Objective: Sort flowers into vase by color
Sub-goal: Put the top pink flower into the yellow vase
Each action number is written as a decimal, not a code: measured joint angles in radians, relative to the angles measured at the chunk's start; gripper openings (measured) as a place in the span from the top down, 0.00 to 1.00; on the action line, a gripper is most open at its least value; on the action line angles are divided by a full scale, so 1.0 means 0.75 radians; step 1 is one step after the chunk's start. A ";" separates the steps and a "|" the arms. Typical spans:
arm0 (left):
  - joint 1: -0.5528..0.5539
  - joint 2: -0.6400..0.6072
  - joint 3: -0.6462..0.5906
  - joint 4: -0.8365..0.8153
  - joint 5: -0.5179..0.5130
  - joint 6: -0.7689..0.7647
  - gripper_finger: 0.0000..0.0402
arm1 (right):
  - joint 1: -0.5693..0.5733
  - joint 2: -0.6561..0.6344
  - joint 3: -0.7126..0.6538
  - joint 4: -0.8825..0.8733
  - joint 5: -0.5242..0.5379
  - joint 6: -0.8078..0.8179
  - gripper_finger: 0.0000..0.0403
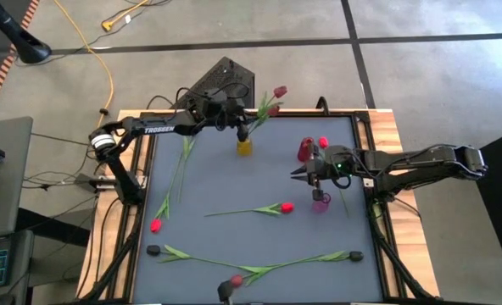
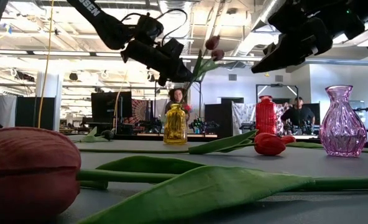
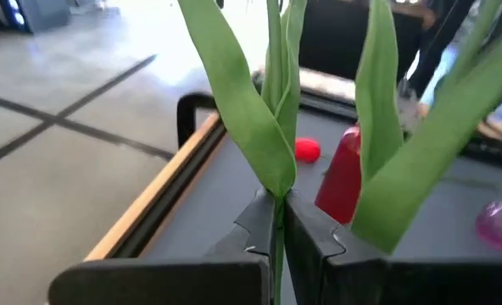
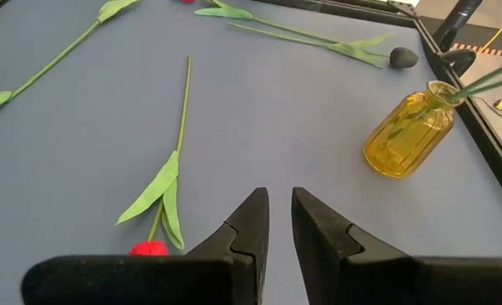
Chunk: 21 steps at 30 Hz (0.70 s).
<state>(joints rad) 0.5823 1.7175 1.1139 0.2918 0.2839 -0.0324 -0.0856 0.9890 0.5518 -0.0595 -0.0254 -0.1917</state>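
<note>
A yellow vase (image 1: 244,146) stands at the table's far middle with two maroon tulips (image 1: 278,92) in it, their stems leaning toward the far right. My left gripper (image 1: 239,127) hangs just above the vase's mouth, shut on a green stem (image 3: 276,222). My right gripper (image 1: 296,174) hovers between the red vase (image 1: 305,150) and the pink vase (image 1: 320,202), narrowly open with nothing between its fingers (image 4: 281,207). A red tulip (image 1: 287,207) lies flat at the table's middle, and another (image 1: 155,225) lies at the left. My left gripper pinches a thin green stem (image 3: 276,212) between its two fingers, just under the point where the leaves (image 3: 234,93) branch off. The fingers come nearly level from the table's left and lie across the stem. The flower stands tilted, its lower end down in the yellow vase (image 2: 175,124).
Black-headed tulips (image 1: 153,250) (image 1: 356,255) and a maroon one (image 1: 237,280) lie crossed along the near edge. A red head (image 1: 323,142) shows beside the red vase. A raised dark frame (image 1: 146,169) borders the grey mat; bare mat lies between the yellow vase and the middle tulip.
</note>
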 joint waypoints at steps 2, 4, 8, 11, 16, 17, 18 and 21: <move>0.000 -0.040 -0.078 0.092 0.000 -0.024 1.00 | 0.001 0.000 0.000 -0.010 0.000 0.000 0.80; 0.000 -0.074 -0.156 0.221 0.000 -0.056 1.00 | 0.001 0.000 0.000 -0.018 0.000 0.001 0.80; -0.003 -0.118 -0.272 0.389 -0.010 -0.089 1.00 | 0.001 0.000 0.000 -0.016 0.000 0.011 0.80; -0.010 -0.120 -0.320 0.437 -0.011 -0.103 1.00 | 0.001 0.000 0.000 -0.014 0.000 0.011 0.80; -0.012 -0.120 -0.359 0.455 -0.023 -0.103 1.00 | 0.001 0.000 0.000 -0.009 0.000 0.041 0.80; -0.012 -0.120 -0.369 0.463 -0.024 -0.103 1.00 | 0.001 0.000 0.000 -0.008 0.000 0.045 0.80; -0.011 -0.120 -0.379 0.480 -0.026 -0.103 1.00 | 0.001 0.000 0.000 -0.009 0.000 0.045 0.80; -0.011 -0.120 -0.383 0.486 -0.025 -0.105 1.00 | 0.000 0.000 0.000 -0.008 0.000 0.046 0.80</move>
<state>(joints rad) 0.5743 1.6276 0.8265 0.6561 0.2653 -0.1108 -0.0856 0.9890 0.5518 -0.0658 -0.0254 -0.1574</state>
